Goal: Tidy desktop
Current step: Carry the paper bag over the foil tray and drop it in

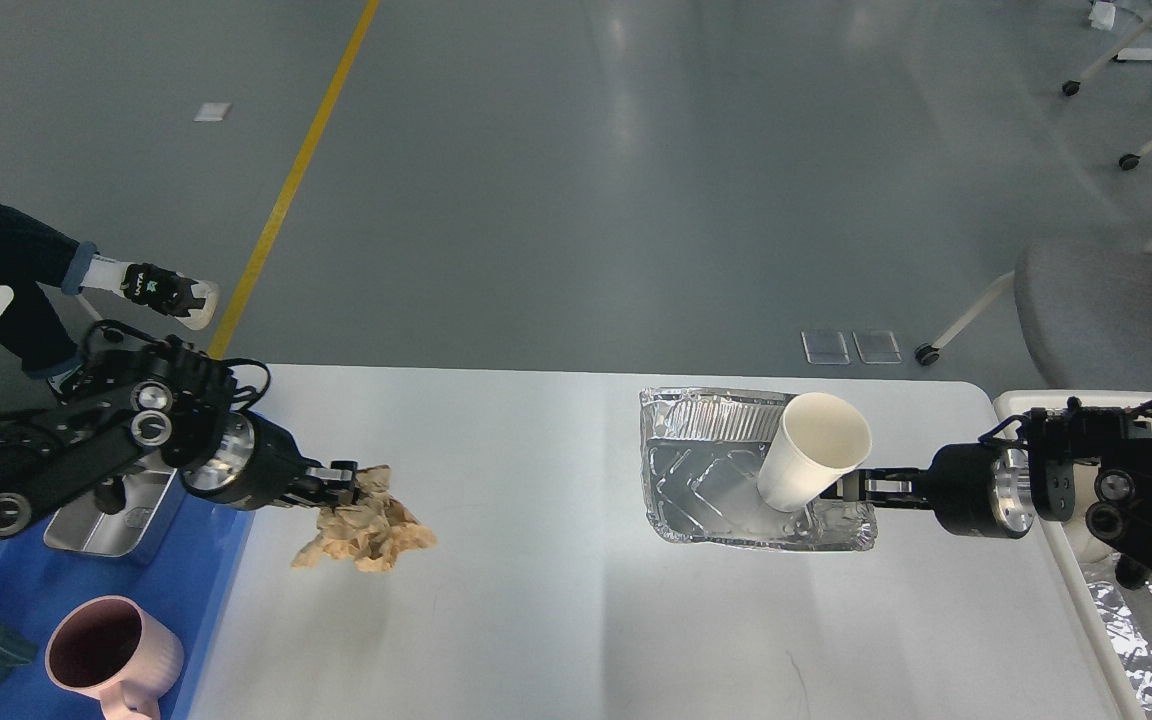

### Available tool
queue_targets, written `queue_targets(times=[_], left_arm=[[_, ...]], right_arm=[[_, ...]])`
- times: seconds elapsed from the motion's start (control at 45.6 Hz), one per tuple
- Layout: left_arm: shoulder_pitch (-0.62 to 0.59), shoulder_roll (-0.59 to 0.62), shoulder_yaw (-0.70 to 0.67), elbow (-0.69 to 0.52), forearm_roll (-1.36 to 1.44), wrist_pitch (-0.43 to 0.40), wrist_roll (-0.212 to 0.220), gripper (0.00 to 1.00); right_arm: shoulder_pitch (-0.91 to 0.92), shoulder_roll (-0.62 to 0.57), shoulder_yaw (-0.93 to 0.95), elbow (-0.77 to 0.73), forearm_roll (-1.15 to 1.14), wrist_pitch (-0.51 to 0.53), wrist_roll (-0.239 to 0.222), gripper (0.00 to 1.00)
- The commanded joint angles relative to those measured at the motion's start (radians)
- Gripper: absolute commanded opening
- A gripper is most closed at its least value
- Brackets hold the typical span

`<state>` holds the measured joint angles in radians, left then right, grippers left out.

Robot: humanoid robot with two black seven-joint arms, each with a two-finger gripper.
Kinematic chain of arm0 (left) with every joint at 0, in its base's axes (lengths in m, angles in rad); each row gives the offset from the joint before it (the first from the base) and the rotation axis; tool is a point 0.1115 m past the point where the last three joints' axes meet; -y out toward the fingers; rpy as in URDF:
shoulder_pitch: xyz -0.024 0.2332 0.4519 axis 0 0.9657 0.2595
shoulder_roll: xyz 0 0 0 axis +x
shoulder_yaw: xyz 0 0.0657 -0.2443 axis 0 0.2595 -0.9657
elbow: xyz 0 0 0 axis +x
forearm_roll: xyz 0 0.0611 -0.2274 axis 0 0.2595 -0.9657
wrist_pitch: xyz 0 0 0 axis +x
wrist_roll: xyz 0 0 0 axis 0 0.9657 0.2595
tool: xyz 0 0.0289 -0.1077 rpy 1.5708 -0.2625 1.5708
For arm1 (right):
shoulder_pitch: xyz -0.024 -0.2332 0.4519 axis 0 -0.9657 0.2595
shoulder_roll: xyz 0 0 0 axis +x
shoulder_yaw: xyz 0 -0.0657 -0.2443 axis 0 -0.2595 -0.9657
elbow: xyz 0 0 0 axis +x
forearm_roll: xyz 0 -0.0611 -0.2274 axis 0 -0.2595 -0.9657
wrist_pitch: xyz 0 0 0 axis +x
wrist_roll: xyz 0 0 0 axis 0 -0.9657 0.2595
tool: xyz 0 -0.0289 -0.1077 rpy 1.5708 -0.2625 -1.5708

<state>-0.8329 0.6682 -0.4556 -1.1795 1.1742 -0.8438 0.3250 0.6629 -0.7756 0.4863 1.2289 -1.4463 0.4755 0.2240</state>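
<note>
Right gripper (851, 487) pinched the paper cup (814, 450) over the foil tray (706, 480) — bin (1021, 402) just to its right — while left gripper (346, 480) nipped the crumpled paper (368, 530) above the white counter (536, 600), blue tray (206, 560) alongside.

At the left of the frame, a white and black shoe (168, 291) carries small white lettering on its side, but it is too small and blurred to read with certainty. No other text, label, number or sign can be read anywhere else in the frame.
</note>
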Motion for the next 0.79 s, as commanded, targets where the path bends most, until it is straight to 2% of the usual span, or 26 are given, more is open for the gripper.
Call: queue_targets(times=[0.0, 0.11, 0.241, 0.373, 0.439, 0.549, 0.68, 0.724, 0.768], left_arm=[[0.046, 0.197, -0.159, -0.084, -0.028, -0.041, -0.11, 0.04], [0.083, 0.324, -0.316, -0.095, -0.063, -0.11, -0.207, 0.04], [0.127, 0.435, -0.511, -0.095, -0.113, -0.116, -0.302, 0.04], [0.149, 0.526, -0.672, -0.086, -0.166, -0.116, -0.36, 0.03], [0.149, 0.553, -0.698, -0.081, -0.179, -0.116, -0.376, 0.03], [0.149, 0.554, -0.706, -0.081, -0.179, -0.116, -0.376, 0.03], [0.132, 0.501, -0.712, -0.081, -0.176, -0.116, -0.344, 0.03], [0.117, 0.463, -0.71, -0.081, -0.176, -0.116, -0.313, 0.03], [0.083, 0.41, -0.706, -0.078, -0.176, -0.116, -0.252, 0.03]], right_arm=[[-0.002, -0.002, 0.028, 0.006, 0.0, 0.0, 0.0, 0.0], [-0.002, -0.008, 0.029, 0.024, 0.0, 0.002, 0.0, 0.0], [-0.002, -0.027, 0.04, 0.046, 0.001, 0.002, -0.002, 0.0], [-0.002, -0.033, 0.049, 0.046, 0.001, 0.0, -0.002, 0.0], [-0.002, -0.033, 0.06, 0.054, 0.001, 0.002, -0.002, 0.0], [-0.002, -0.039, 0.06, 0.055, 0.001, 0.0, -0.002, 0.0], [-0.003, -0.039, 0.06, 0.055, 0.006, 0.002, -0.002, 0.0], [-0.005, -0.039, 0.06, 0.055, 0.006, 0.002, -0.002, 0.0], [-0.003, -0.037, 0.06, 0.055, 0.006, 0.002, -0.002, 0.0]])
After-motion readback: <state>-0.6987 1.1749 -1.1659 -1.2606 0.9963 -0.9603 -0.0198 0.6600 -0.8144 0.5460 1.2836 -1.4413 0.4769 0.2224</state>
